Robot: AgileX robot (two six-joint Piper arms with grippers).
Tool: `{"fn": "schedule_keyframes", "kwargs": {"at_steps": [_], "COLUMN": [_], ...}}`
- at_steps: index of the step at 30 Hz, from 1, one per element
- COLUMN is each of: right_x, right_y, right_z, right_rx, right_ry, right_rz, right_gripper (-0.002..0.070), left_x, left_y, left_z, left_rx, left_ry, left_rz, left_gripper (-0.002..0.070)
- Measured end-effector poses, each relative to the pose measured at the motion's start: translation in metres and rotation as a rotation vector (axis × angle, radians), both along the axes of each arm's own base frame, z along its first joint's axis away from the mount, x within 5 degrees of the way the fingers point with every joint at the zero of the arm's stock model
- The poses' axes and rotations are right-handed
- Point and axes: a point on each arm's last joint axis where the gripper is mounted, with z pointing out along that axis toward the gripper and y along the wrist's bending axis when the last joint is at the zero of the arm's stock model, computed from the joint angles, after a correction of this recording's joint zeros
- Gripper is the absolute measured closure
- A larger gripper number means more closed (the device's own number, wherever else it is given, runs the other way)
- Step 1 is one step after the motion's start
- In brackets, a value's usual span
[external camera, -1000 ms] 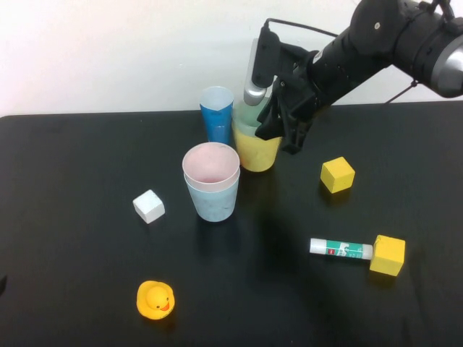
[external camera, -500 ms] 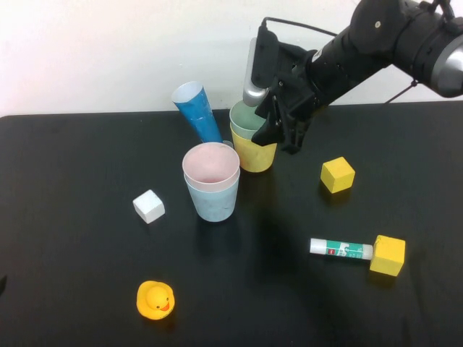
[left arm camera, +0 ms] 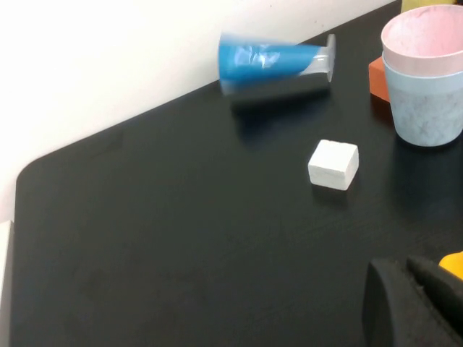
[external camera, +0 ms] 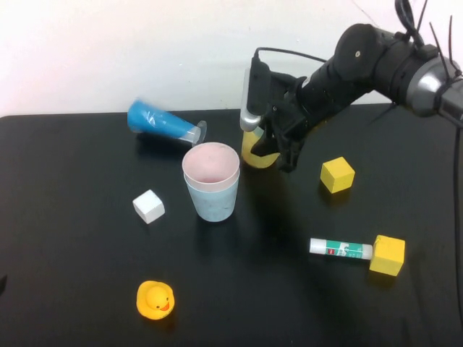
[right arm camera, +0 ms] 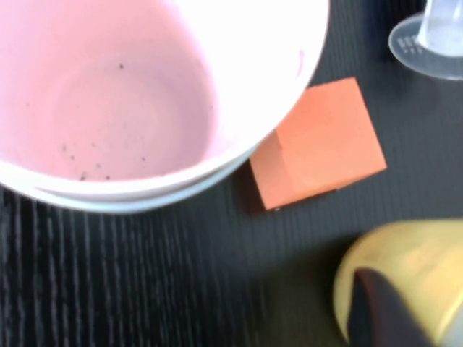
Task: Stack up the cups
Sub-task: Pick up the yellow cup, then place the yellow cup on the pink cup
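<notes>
A pale pink cup point(external camera: 210, 163) sits nested in a light blue cup point(external camera: 211, 199) at the table's middle; both also show in the left wrist view point(left arm camera: 423, 43). Just behind and to the right, my right gripper point(external camera: 278, 148) is shut on the rim of a yellow cup point(external camera: 253, 154), which it mostly covers. The right wrist view shows one dark finger point(right arm camera: 380, 311) on the yellow wall point(right arm camera: 405, 260), close to the pink cup point(right arm camera: 130, 108). The pale green cup is hidden. My left gripper point(left arm camera: 401, 278) is parked at the near left, out of the high view.
A dark-blue narrow cup point(external camera: 163, 124) lies on its side at the back left. An orange cube point(right arm camera: 318, 144) sits between the two stacks. Around them are a white cube point(external camera: 148, 206), a rubber duck point(external camera: 155, 299), two yellow cubes point(external camera: 337, 174) point(external camera: 388, 254) and a glue stick point(external camera: 340, 249).
The dark-blue cup has tipped over to the left and now lies on its side. My right gripper has come lower over the yellow cup, hiding the green cup.
</notes>
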Motion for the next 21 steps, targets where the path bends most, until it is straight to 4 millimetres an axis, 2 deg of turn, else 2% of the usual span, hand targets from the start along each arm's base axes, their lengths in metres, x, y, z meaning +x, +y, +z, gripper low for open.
{"fn": "schedule_keyframes", "kwargs": {"at_steps": [2, 6, 8, 11, 14, 16, 18, 21], "right_x": [0.0, -0.002, -0.006, -0.018, -0.044, -0.062, -0.079, -0.093], "right_y": [0.0, -0.001, -0.002, -0.005, -0.004, -0.001, 0.009, 0.03], "right_z": [0.0, 0.013, 0.035, 0.082, 0.133, 0.152, 0.159, 0.152], "right_rx": [0.001, 0.009, 0.026, 0.063, 0.117, 0.127, 0.12, 0.072], "right_ry": [-0.005, -0.029, -0.064, -0.111, -0.119, -0.108, -0.06, -0.021], "right_rz": [0.0, 0.002, 0.011, 0.047, 0.1, 0.136, 0.174, 0.21], "right_gripper": [0.0605, 0.0619, 0.0619, 0.0621, 0.0621, 0.0621, 0.0622, 0.0622], "left_x": [0.0, 0.0, 0.0, 0.0, 0.0, 0.0, 0.0, 0.0], "left_y": [0.0, 0.0, 0.0, 0.0, 0.0, 0.0, 0.0, 0.0], "left_z": [0.0, 0.0, 0.0, 0.0, 0.0, 0.0, 0.0, 0.0], "left_rx": [0.0, 0.0, 0.0, 0.0, 0.0, 0.0, -0.003, -0.003], "left_ry": [0.0, 0.0, 0.0, -0.001, -0.001, -0.001, -0.003, -0.003], "left_rz": [0.0, 0.0, 0.0, 0.0, 0.0, 0.0, -0.001, -0.001], "left_gripper": [0.0675, 0.0675, 0.0675, 0.0675, 0.0675, 0.0675, 0.0675, 0.0675]}}
